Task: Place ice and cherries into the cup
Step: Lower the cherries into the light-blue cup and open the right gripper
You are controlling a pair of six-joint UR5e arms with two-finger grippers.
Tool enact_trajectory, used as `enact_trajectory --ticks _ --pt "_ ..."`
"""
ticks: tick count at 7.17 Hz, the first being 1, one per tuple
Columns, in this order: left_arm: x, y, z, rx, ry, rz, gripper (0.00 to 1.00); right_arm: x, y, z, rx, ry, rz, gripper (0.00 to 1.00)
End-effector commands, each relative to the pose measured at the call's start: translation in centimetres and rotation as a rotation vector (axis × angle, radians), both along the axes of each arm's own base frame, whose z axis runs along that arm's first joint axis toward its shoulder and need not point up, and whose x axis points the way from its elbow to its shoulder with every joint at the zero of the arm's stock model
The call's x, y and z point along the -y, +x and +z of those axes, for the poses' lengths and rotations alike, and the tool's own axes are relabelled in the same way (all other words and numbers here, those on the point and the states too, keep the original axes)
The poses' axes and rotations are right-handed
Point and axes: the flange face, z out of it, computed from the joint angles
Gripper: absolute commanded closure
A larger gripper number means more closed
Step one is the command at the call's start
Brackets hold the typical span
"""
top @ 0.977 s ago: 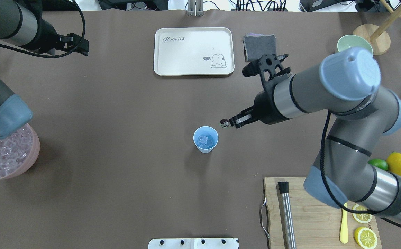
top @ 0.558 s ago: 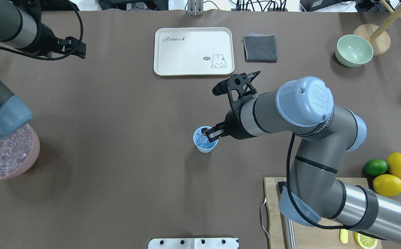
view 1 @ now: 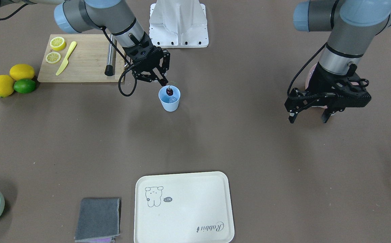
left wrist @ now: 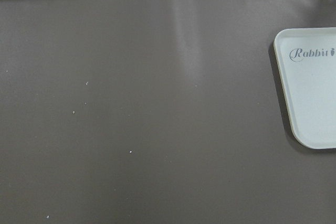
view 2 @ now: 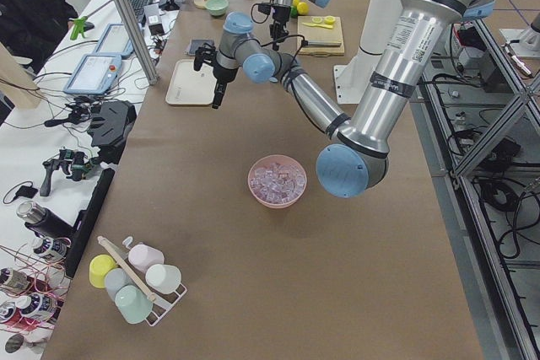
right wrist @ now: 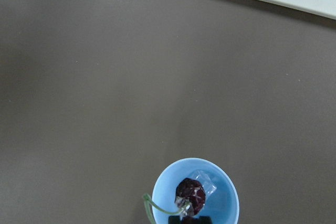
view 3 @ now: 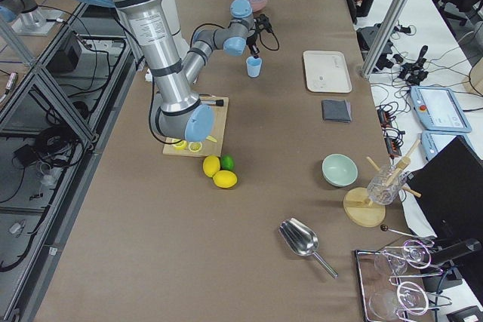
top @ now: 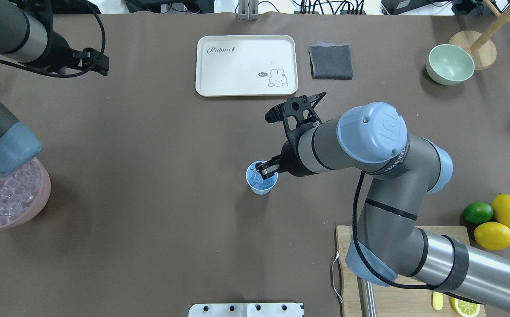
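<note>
The light blue cup (top: 261, 186) stands mid-table with an ice cube (right wrist: 206, 181) inside. My right gripper (top: 265, 169) is right over the cup's mouth, shut on the dark red cherries (view 1: 169, 91), which hang by their green stem inside the rim; the right wrist view shows them (right wrist: 190, 194) on top of the ice. The pink bowl (top: 39, 208) full of ice cubes (top: 1, 200) sits at the table's left edge. My left gripper (view 1: 308, 118) is open and empty, held above bare table near that bowl, far from the cup.
A white rabbit tray (top: 246, 64), a grey cloth (top: 331, 60) and a pale green bowl (top: 450, 64) lie at the far side. A cutting board (view 1: 80, 57) with lemon slices, a yellow knife and a metal rod sits near the right arm's base. Lemons and a lime (top: 494, 215) are to its right.
My right gripper has carried the cherries leftward from beside the cup to over its mouth and lowered them in. The left arm has hardly moved.
</note>
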Motion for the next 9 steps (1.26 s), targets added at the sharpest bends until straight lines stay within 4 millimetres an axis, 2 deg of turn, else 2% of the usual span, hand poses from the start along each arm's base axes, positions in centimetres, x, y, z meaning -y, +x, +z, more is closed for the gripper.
enact_trajectory --ticks 1,2,3,5,6,7,8,9 --pt "-0.1 0.3 -0.1 -0.002 0.001 0.005 0.02 -0.7 -1.3 0.7 -0.022 0.001 0.005 1.0" --pt "-0.2 0.4 0.1 0.0 -0.002 0.008 0.02 -0.6 -1.6 0.9 -0.029 -0.003 0.006 0.32" --pt "-0.2 0.5 0.1 0.0 -0.002 0.01 0.02 -0.8 -1.8 0.9 -0.025 -0.029 0.021 0.01" --pt "-0.4 0.4 0.2 0.001 -0.003 0.01 0.02 -0.9 -1.7 0.3 -0.007 -0.069 0.037 0.0" --pt "-0.5 -0.1 0.5 0.0 -0.005 0.008 0.02 0.0 -0.7 0.2 -0.001 -0.094 0.058 0.0" --pt "-0.6 -1.1 1.2 -0.017 -0.022 0.043 0.02 2.7 2.0 1.0 -0.018 -0.153 0.044 0.0" --pt "-0.9 -3.9 3.0 0.025 0.023 0.08 0.02 6.4 7.1 1.5 -0.029 -0.268 0.003 0.0" --pt "-1.5 -7.2 5.8 0.072 0.051 0.124 0.02 9.4 12.5 3.0 -0.041 -0.354 0.022 0.0"
